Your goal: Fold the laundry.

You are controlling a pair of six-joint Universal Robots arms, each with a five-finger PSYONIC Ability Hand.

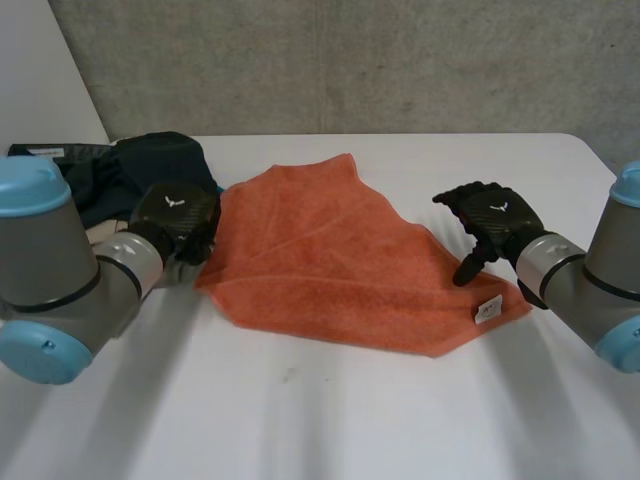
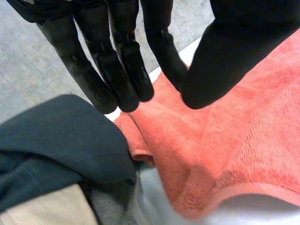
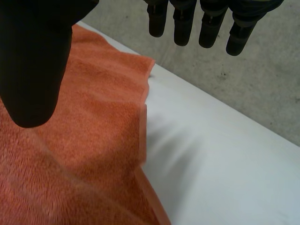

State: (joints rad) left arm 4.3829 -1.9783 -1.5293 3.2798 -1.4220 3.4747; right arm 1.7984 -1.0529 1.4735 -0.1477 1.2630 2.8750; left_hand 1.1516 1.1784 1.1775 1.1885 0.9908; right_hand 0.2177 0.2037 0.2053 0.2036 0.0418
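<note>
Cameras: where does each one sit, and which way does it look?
Head view: behind the arms, looking down at the white table, orange terry towel, grey arms, left hand and right hand.
Left wrist view: on the left wrist, looking along its open hand at the towel and dark green clothes.
Right wrist view: on the right wrist, looking along its open hand at the towel's edge.
All share the towel.

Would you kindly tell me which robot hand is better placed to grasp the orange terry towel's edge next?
Probably the right robot hand: open, its thumb above the orange terry towel, fingers beyond the edge. The left robot hand is crowded by dark crumpled clothes.
</note>
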